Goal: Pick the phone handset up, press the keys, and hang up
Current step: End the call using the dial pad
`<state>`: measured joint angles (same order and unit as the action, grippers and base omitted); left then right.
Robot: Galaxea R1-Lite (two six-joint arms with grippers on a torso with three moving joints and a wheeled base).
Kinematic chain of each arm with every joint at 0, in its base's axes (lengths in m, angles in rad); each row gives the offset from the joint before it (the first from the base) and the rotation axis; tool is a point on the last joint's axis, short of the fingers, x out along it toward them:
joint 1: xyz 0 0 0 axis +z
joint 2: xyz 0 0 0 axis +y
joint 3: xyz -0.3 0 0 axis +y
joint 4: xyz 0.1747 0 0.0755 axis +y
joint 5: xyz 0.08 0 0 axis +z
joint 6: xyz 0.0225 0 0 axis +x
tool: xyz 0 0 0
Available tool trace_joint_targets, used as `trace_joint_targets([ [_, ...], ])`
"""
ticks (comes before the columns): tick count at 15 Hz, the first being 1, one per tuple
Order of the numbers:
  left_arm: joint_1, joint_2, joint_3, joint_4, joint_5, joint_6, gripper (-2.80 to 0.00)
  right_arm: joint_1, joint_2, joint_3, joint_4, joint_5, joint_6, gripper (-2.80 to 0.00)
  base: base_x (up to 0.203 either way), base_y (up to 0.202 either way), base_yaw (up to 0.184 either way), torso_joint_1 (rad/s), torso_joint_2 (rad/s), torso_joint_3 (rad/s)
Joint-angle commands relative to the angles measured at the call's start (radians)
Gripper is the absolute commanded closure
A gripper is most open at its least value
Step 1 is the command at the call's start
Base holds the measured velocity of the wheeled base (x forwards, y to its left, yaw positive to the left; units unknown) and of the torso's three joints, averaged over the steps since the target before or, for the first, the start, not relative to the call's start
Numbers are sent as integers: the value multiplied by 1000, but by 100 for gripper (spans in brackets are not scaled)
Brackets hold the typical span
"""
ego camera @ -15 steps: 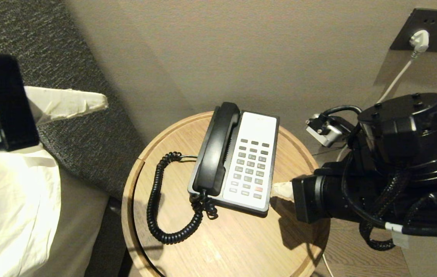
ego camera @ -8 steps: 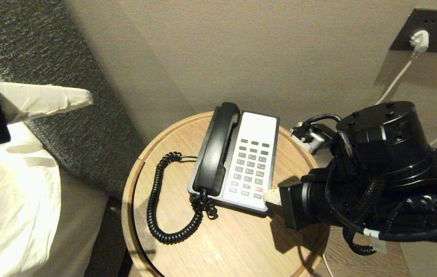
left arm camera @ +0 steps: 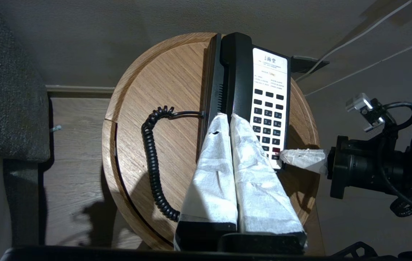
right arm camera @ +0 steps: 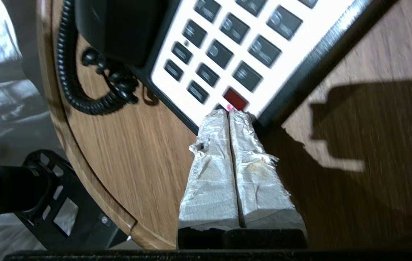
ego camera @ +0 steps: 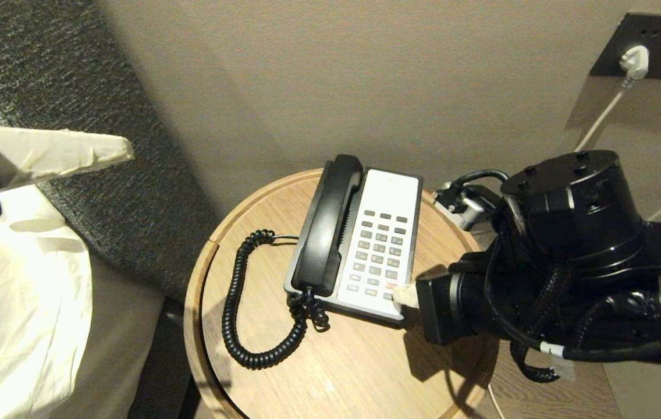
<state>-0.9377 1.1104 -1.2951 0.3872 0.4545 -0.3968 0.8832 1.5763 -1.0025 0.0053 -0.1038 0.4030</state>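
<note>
The black phone handset (ego camera: 327, 227) lies in its cradle on the left side of the phone base, its coiled cord (ego camera: 234, 308) looping over the round wooden table (ego camera: 336, 372). The keys (ego camera: 380, 250) fill the white faceplate beside it. My right gripper (ego camera: 395, 293) is shut and empty. It reaches in from the right, its taped tips at the keypad's near right corner by the red key (right arm camera: 235, 98). Whether they touch a key I cannot tell. My left gripper (ego camera: 127, 152) is shut and empty, held high at the left, away from the phone.
A grey padded headboard (ego camera: 103, 145) and white bedding (ego camera: 16, 302) stand left of the table. A wall socket (ego camera: 650, 46) with a white plug (ego camera: 634, 60) and cable is at the upper right. The phone sits near the table's back edge, close to the wall.
My right gripper has moved left from beside the phone base onto the keypad's near right corner. The left gripper has drawn back toward the left edge of the head view.
</note>
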Motion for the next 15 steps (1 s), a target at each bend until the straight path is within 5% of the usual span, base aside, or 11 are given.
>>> trace_joint_targets([
  [1,0,-3,0,2,3,-2,0,-1,17,-19,1,0,1,0,0,0,0,0,0,0],
  [15,11,-26,42,2,-5,-2,0,-1,25,-19,7,-5,2,0,0,0,0,0,0,0],
])
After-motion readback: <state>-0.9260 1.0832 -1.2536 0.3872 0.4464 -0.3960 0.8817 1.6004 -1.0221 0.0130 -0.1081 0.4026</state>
